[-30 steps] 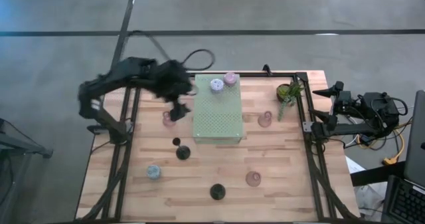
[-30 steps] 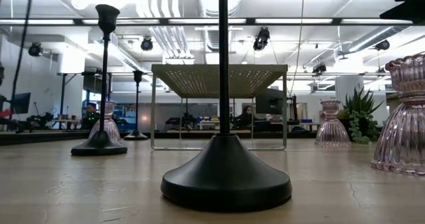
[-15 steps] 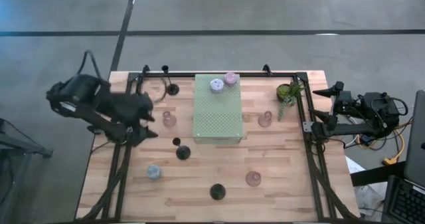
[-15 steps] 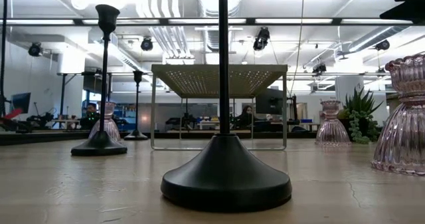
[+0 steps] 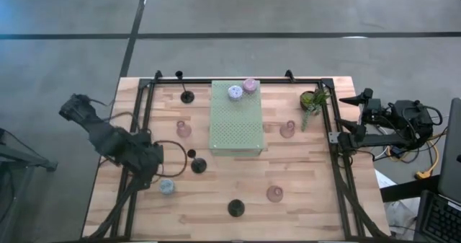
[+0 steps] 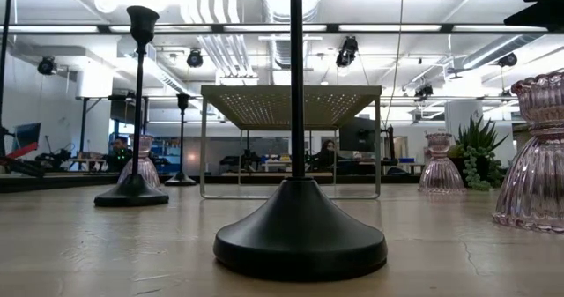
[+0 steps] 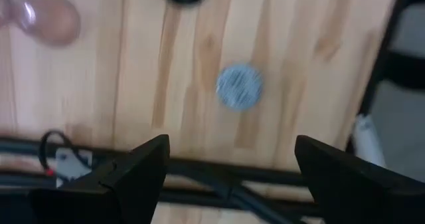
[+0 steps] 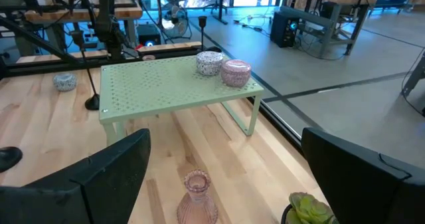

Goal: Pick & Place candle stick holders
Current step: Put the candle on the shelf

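Observation:
My left gripper [image 5: 151, 164] hangs open and empty over the table's left rail, beside a pale blue round holder [image 5: 166, 187], which lies ahead of its fingers in the left wrist view [image 7: 239, 86]. Black thin-stemmed holders [image 5: 198, 165] [image 5: 235, 208] [image 5: 187, 96] and pink glass holders [image 5: 184, 130] [image 5: 287, 130] [image 5: 274, 193] stand on their bases on the wood. A lilac-blue holder [image 5: 235, 92] and a pink round holder [image 5: 250, 85] sit on the pale green perforated mat [image 5: 236, 127]. My right gripper [image 5: 347, 119] waits open at the table's right edge.
The green mat is a raised shelf on thin legs [image 6: 291, 103]. A small potted plant [image 5: 313, 101] stands at the far right. A black metal frame [image 5: 338, 171] runs along the table's edges. A black holder stands in the near middle [image 5: 216, 189].
My left gripper has swung away from the pink holder beside the mat, toward the table's left edge and then toward the near edge, and now hangs by the blue round holder. No holder has moved.

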Motion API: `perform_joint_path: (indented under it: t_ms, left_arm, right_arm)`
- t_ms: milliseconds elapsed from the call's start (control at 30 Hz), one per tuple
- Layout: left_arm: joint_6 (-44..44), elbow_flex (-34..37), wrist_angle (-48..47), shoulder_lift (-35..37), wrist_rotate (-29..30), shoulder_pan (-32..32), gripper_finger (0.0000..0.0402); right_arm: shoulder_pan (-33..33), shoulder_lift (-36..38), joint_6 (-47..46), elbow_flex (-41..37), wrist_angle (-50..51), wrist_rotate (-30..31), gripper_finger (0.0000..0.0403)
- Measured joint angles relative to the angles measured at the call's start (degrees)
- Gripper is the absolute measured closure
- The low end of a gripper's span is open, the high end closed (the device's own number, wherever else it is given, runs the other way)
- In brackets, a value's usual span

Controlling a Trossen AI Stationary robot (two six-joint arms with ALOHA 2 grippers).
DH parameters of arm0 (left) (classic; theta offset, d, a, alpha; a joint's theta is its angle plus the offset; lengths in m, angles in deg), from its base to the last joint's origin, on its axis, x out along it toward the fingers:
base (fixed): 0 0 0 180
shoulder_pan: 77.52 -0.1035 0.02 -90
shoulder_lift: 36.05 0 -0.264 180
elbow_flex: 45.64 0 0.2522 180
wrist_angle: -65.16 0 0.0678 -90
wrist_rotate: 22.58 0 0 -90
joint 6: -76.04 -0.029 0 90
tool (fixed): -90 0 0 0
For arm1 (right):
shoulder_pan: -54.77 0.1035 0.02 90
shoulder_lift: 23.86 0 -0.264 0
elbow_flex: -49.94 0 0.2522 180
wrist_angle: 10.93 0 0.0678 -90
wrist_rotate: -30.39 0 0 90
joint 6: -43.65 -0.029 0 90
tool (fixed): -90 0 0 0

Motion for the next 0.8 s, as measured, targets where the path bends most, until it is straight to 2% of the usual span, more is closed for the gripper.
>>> perform_joint_path:
  t_ms: [167,367,800]
  left_arm:
    - [-2.12,8.34,4.68,-0.1,-1.45,0.0,0.0074]
    - [-2.76,15.67,16.56,-0.1,-2.63,0.0,0.0074]
    - [-3.74,24.34,25.05,0.16,-2.41,-0.02,0.0074]
  right_arm:
    - [-0.02,-0.01,0.0,0.0,0.01,0.0,0.0019]
    - [0.0,-0.01,0.0,0.0,0.01,0.0,0.0019]
    - [0.0,-0.01,0.0,0.0,0.01,-0.01,0.0019]
